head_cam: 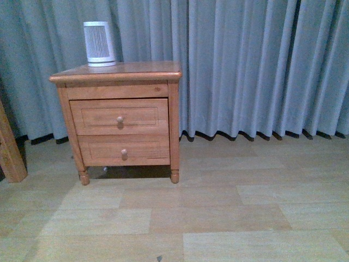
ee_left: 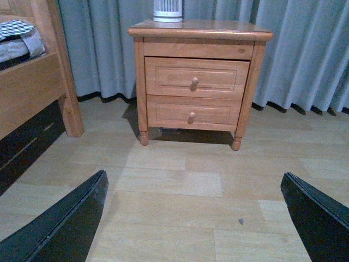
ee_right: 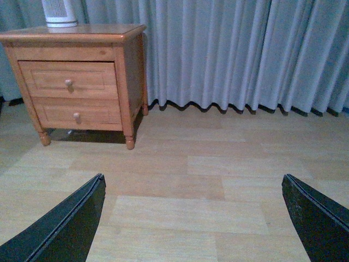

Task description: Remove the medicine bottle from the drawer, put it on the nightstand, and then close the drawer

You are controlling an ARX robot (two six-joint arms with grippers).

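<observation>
The nightstand (head_cam: pixel 117 73) stands on the wooden floor against grey curtains, left of centre in the front view. Its upper drawer (head_cam: pixel 120 116) is shut, with a round knob. The medicine bottle is out of view. The nightstand also shows in the left wrist view (ee_left: pixel 199 28) and in the right wrist view (ee_right: pixel 73 34), with the drawer (ee_left: pixel 193 77) (ee_right: pixel 68 80) shut. My left gripper (ee_left: pixel 193 218) is open and empty, well back from the nightstand above the floor. My right gripper (ee_right: pixel 193 218) is open and empty, further right. Neither arm shows in the front view.
A white ribbed cylinder device (head_cam: pixel 98 43) stands on the nightstand's top at its back left. The lower drawer (head_cam: pixel 124 149) is shut. A wooden bed frame (ee_left: pixel 32 87) with bedding stands left of the nightstand. Grey curtains (head_cam: pixel 256 65) hang behind.
</observation>
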